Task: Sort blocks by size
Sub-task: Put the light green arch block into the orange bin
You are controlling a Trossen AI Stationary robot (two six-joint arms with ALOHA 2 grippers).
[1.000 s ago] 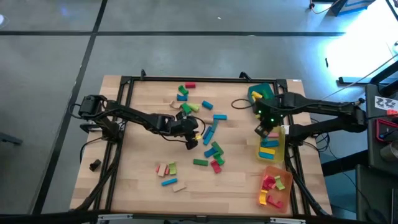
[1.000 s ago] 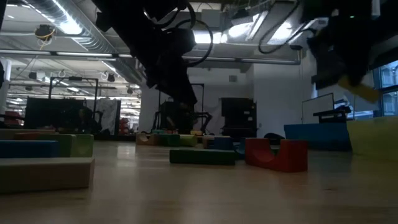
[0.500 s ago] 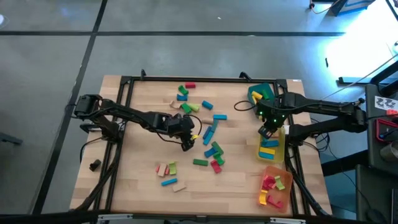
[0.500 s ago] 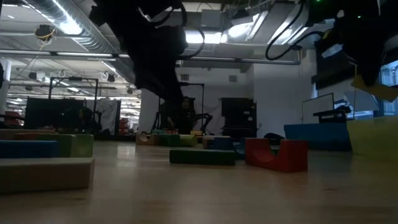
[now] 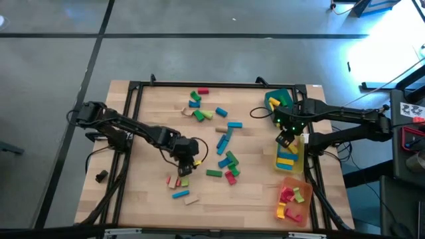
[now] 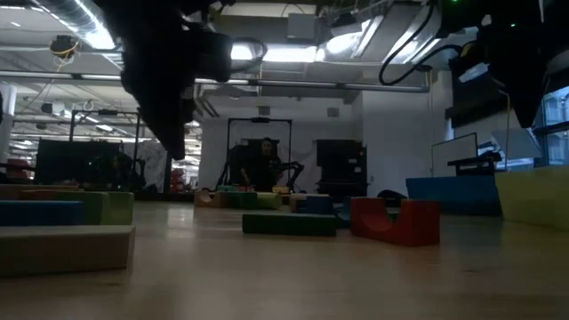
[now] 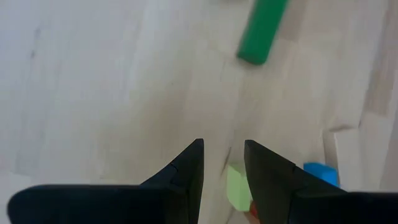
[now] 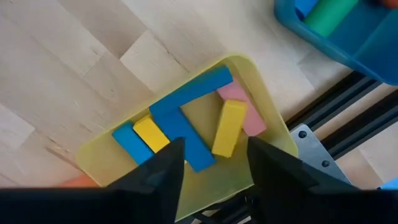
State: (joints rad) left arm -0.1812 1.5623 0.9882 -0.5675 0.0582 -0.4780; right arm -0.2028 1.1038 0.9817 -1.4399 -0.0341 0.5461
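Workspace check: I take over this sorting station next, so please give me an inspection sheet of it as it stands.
Surface: wooden table inside a black frame.
Job's things: loose blocks scattered mid-table; more lie in the yellow tray, the teal tray and the orange tray.
Clutter: small dark lump beside the table's left edge.
Grippers: left gripper empty, fingers apart above a light green block; right gripper empty, fingers apart over the yellow tray.
Cables: black cable loop by the teal tray.
Surroundings: grey floor, open workshop behind.
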